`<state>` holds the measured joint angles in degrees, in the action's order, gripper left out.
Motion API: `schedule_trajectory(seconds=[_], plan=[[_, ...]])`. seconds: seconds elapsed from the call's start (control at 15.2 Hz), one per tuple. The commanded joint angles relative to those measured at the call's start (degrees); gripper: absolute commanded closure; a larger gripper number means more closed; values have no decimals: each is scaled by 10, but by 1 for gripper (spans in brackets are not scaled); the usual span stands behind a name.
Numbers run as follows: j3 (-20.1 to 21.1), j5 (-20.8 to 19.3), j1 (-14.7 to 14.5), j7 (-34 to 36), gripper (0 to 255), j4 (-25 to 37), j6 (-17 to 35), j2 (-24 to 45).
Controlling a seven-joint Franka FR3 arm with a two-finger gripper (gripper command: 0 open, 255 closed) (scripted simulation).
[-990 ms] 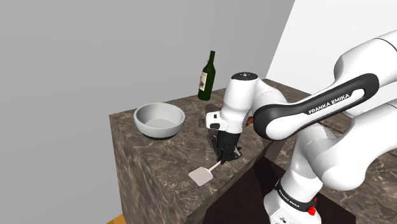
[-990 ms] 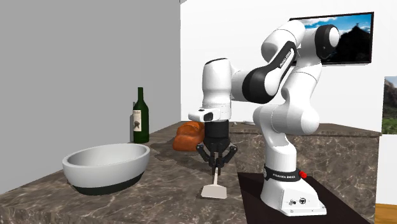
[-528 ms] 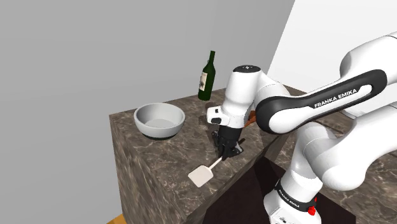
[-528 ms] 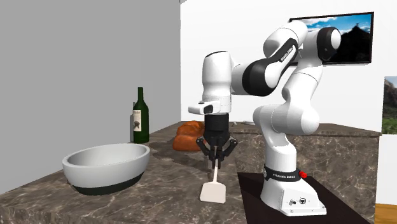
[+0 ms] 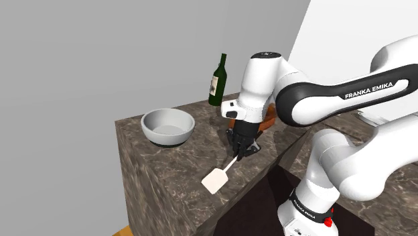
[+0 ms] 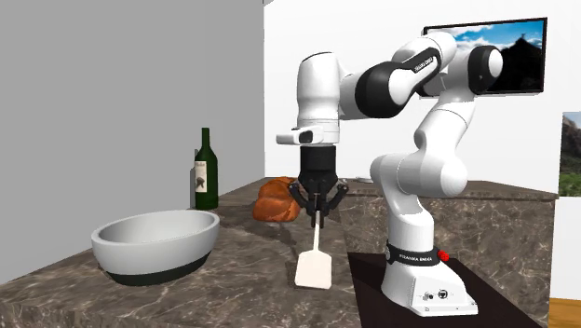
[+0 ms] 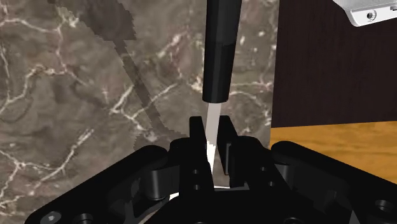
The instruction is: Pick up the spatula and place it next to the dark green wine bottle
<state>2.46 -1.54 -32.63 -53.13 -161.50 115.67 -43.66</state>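
Shoulder view: claw (image 5: 239, 149) clamped on spatula (image 5: 215, 180) shaft; blade hangs low over bench (image 5: 144, 153), well apart from dark green wine bottle (image 5: 218, 81); second exterior view: spatula upright, near bowl (image 6: 154, 244); wrist view: fingers (image 7: 198, 130) clasp thin white shaft.

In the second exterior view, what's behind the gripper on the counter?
A brown loaf lies on the dark marble counter behind the gripper, which holds the spatula. The gripper covers the loaf's right end in that view, so its full length cannot be seen.
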Motion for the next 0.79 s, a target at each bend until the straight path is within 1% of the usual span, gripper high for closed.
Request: schedule_trajectory(seconds=[0.0,0.73], plan=[[-1,0,1,-2,255,14,-18,-3],[-3,0,1,-6,255,88,-112,-24]])
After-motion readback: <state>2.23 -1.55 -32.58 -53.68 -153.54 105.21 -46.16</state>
